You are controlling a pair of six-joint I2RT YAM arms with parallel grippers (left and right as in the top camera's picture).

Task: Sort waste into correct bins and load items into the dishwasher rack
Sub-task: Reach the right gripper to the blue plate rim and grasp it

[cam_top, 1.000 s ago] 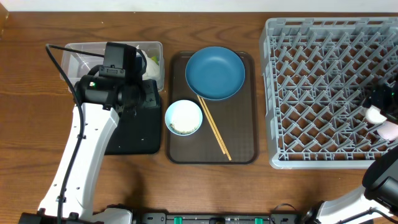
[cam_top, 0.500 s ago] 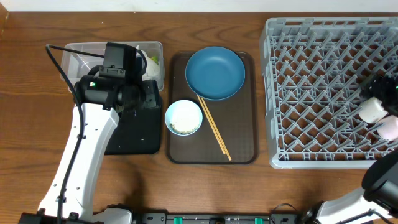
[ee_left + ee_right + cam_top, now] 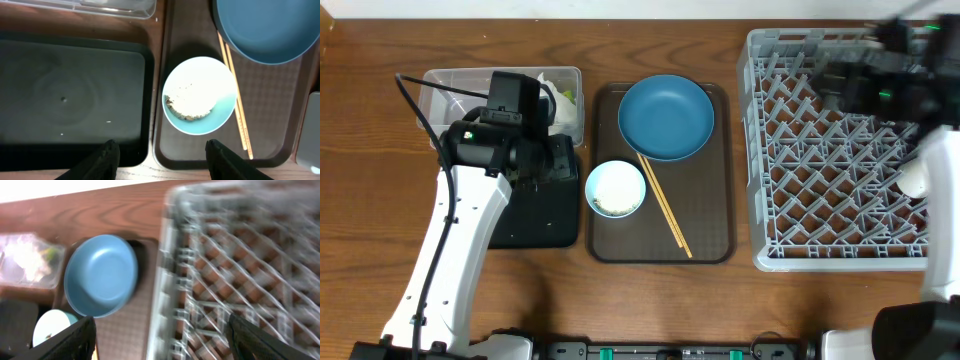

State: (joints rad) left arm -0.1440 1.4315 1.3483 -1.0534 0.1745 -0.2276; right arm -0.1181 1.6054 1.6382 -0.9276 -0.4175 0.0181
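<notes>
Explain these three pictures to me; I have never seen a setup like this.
Two robot arms work at a wooden table, each ending in a two-finger gripper. One picture looks down from above. The other two come from cameras on the wrists, so each shows its own fingers at the bottom edge. The left gripper hovers near a white bowl holding food scraps, beside a black tray. The right gripper, in a blurred picture, is over the grey rack. Both are open and empty. On the brown serving tray sit the bowl, a blue plate and chopsticks. A clear tub holds crumpled paper. A pale cup sits in the rack.
</notes>
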